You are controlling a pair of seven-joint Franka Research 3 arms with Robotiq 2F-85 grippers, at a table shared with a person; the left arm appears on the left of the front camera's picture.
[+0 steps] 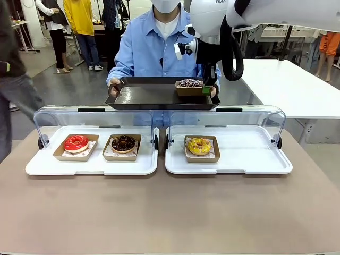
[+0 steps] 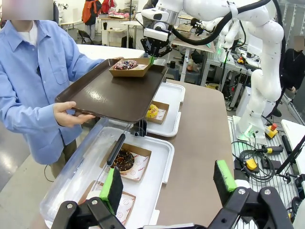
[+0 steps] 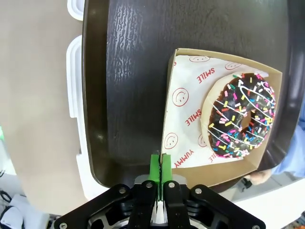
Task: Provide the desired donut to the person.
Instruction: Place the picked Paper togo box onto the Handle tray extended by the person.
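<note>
Donut w/ sprinkles (image 1: 190,83) sits in a cardboard box (image 1: 189,92) on the dark tray (image 1: 143,96), which the person (image 1: 154,48) holds at the far side. Left gripper (image 2: 168,179) hangs wide open & empty over the near left. On the table, l. to r.: red donut (image 1: 76,143), choc. donut (image 1: 123,143), yellow donut (image 1: 199,145). Right gripper (image 3: 161,167) is pinched tight on the box's edge.
</note>
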